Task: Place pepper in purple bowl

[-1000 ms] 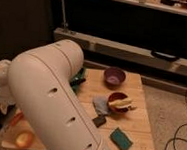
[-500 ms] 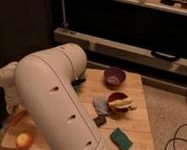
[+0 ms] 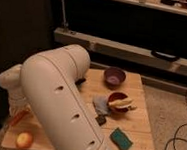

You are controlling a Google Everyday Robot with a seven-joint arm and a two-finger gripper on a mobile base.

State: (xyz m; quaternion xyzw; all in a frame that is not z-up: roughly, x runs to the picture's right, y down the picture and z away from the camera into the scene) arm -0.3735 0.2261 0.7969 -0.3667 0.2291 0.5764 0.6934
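Note:
The pepper [image 3: 19,117] is slender and orange-red. It lies near the left edge of the wooden table [image 3: 137,122], partly hidden by my arm. The purple bowl [image 3: 114,76] stands empty at the back of the table, right of centre. My big white arm [image 3: 64,101] fills the middle of the view. Its wrist [image 3: 10,80] hangs over the table's left side. My gripper [image 3: 16,103] points down below the wrist, just above the pepper and far left of the purple bowl.
A red bowl [image 3: 120,102] with yellow contents sits in front of the purple bowl. A grey-blue cloth [image 3: 101,105] and a small dark item [image 3: 101,120] lie beside it. A green sponge [image 3: 122,140] lies front right and a round yellow-orange fruit [image 3: 23,140] front left. A dark shelf unit [image 3: 141,39] stands behind.
The wrist end of my arm has moved a little to the right, closer over the pepper. The pepper, the fruit and the bowls have not moved.

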